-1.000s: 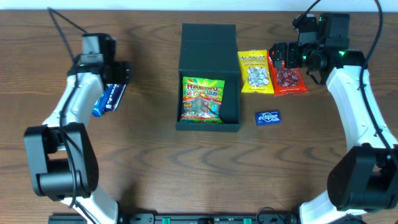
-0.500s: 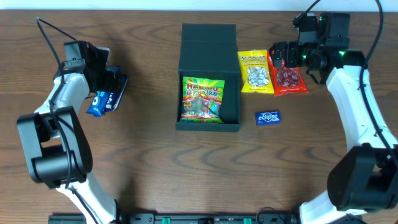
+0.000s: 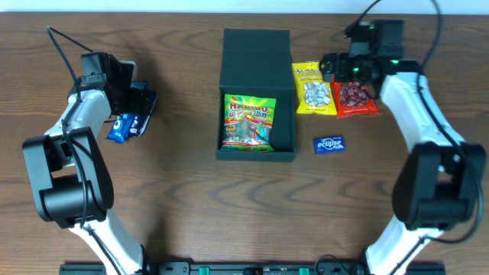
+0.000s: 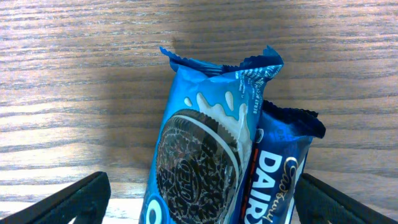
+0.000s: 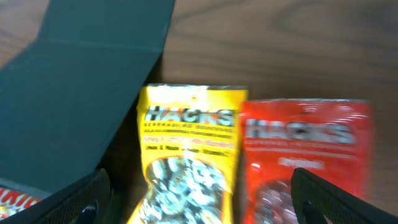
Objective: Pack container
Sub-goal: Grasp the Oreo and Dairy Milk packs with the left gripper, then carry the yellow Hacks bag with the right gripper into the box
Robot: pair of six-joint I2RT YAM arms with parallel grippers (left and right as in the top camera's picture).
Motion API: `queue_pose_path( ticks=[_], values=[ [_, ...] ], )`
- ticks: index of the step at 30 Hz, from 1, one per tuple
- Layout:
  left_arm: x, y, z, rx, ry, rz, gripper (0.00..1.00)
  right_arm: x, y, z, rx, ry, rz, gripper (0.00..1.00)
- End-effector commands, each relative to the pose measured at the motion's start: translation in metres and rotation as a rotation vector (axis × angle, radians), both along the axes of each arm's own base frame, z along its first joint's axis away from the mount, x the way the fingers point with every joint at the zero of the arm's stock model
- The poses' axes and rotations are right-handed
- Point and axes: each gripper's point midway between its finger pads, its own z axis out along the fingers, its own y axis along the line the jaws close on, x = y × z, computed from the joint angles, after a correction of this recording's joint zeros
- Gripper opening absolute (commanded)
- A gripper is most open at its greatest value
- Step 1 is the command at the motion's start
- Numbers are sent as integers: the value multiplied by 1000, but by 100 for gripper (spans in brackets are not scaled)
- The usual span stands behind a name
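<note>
Under wide left gripper point(image 4: 199, 198), Oreo pack point(image 4: 196, 155); right gripper point(image 5: 199, 194) (wide) over yellow Hacks bag point(image 5: 189, 149).

Brown table point(image 3: 191, 200); container point(image 3: 256, 50) centre; yellow packet point(image 3: 315, 90), red packet point(image 3: 357, 104), Eclipse pack point(image 3: 329, 143) right; Oreo packet point(image 4: 196, 155) left.

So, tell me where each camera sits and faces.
Overhead: above the table, facing straight down on container, left arm, right arm.
Left wrist: on left arm, facing down at Oreo packet, Dairy Milk bar; open jaws at corners.
Right wrist: on right arm, facing yellow Hacks bag, red Hacks bag, container; open jaws at corners.
Shared: overhead and right wrist both show the Hacks bags and container.
</note>
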Motion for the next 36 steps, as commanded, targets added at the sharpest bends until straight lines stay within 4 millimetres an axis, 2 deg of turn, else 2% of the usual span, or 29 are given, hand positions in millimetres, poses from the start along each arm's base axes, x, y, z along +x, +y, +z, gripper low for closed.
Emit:
queue_pose_path(
  ticks=[1, 3, 5, 11, 16, 20, 22, 25, 30, 32, 36],
  values=[
    [9, -2, 12, -10, -31, 8, 95, 3, 22, -16, -4, 15, 27, 91],
    [11, -5, 16, -10, -41, 0, 95, 4, 31, -32, -9, 34, 41, 86],
    [15, -10, 24, -7, -61, -10, 95, 4, 30, -51, -28, 74, 5, 83],
    [23, -18, 50, -5, -120, -18, 95, -1, 32, -86, -73, 137, -6, 77],
    [25, -19, 71, -9, -165, -2, 95, -4, 30, -105, -121, 169, -18, 67],
    [25, -19, 88, -3, -203, -3, 95, -8, 31, -117, -123, 195, -14, 53],
    [26, -19, 97, -1, -221, -3, 95, -8, 31, -118, -116, 202, -27, 42],
    [28, -19, 108, -7, -252, 12, 95, -7, 31, -117, -111, 197, -32, 31],
    [31, -21, 119, -25, -288, 18, 95, -7, 31, -107, -112, 199, -32, 1],
    [32, -21, 122, -25, -296, 19, 95, -5, 32, -95, -112, 195, -32, 1],
    [33, -21, 127, -22, -315, 18, 95, 7, 33, -54, -107, 145, -29, 1]
  ],
)
